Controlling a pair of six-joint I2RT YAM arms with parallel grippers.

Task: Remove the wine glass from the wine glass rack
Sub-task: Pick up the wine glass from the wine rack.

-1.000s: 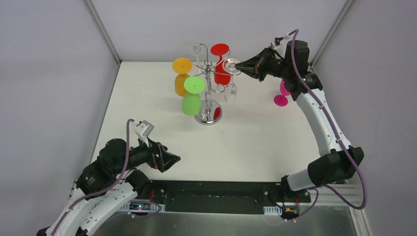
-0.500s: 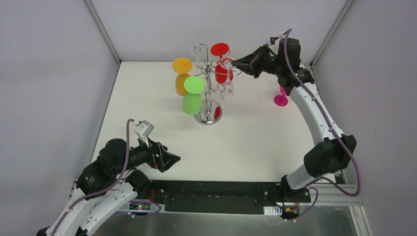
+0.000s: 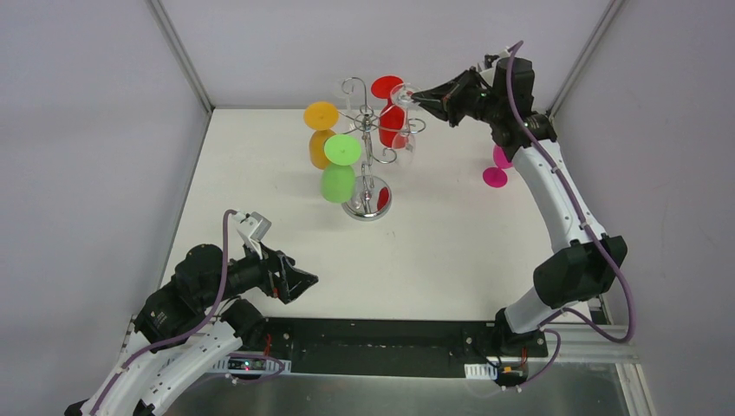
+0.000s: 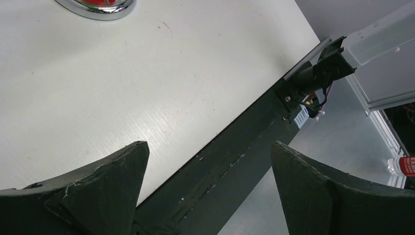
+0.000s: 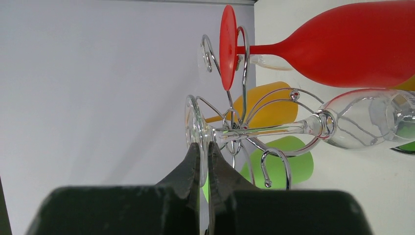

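White tabletop [image 3: 451, 251] and pale grey walls surround the wine glass rack [image 3: 355, 209], which stands well ahead of both arm bases. The right gripper [image 5: 204, 149] is pinched shut on the rim of the clear wine glass [image 5: 342, 125], gripping its round foot edge-on. From the fingertips the stem hangs down beside the rack's curled wire arms, with the bowl below. Holding the foot probably makes sense because the glass hangs upside down by it, so the foot must slide out along the wire before the glass comes free. The red wine glass [image 5: 342, 36] hangs just above the claw's line, and the orange and green glasses sit behind the wires. The right arm is stretched far forward, elbow high, wrist turned toward the rack's top. The left gripper [image 4: 209, 147] is folded low near its base, fingers spread and holding nothing.
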